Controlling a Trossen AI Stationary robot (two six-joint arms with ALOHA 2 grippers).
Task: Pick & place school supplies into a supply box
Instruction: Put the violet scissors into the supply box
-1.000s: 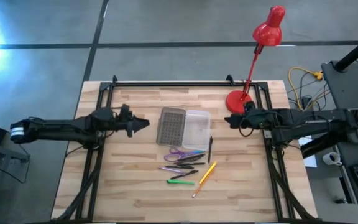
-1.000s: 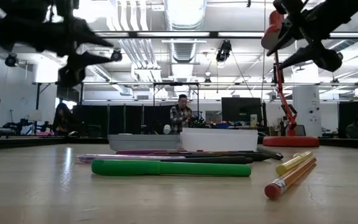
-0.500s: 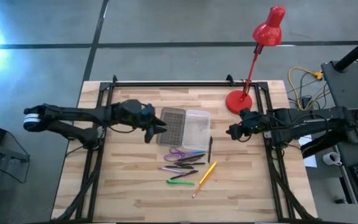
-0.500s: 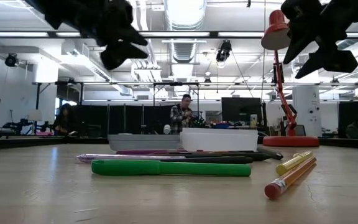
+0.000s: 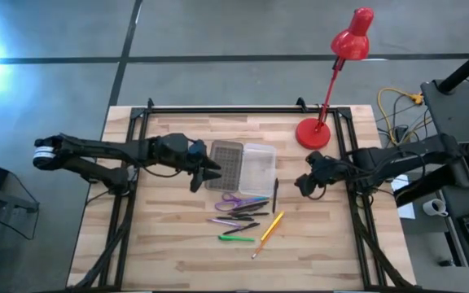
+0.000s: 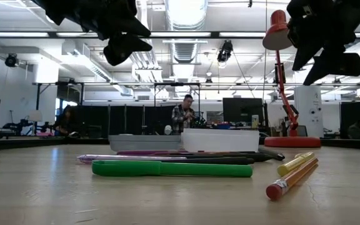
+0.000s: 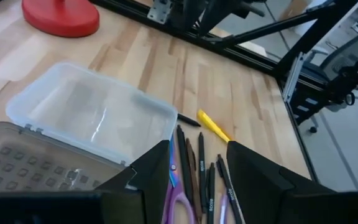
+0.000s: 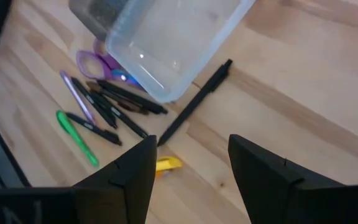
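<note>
The school supplies lie loose on the wooden table: purple-handled scissors (image 5: 233, 199), several dark and pinkish pens (image 5: 238, 216), a green pen (image 5: 236, 238), a yellow-orange pencil (image 5: 267, 233) and a black pen (image 5: 275, 195). Just beyond them stands the supply box, its clear tray (image 5: 257, 167) open and its ribbed lid (image 5: 224, 165) laid flat to the left. My left gripper (image 5: 210, 171) hangs open in the air at the lid's left edge. To the right of the tray, my right gripper (image 5: 303, 184) also hangs open, tipped downward. Nothing is between either pair of fingers.
A red desk lamp stands with its base (image 5: 312, 132) at the far right of the table. A black metal frame (image 5: 243, 108) runs along the far edge and down both sides. Bare wood lies near the front edge. People sit in the room beyond the table (image 6: 183, 115).
My left gripper has swung toward the table's right, reaching the box's lid, rising a little and rolling about its own axis. My right gripper has come toward the near edge, sunk slightly and tipped further down. The supplies and box lie unmoved.
</note>
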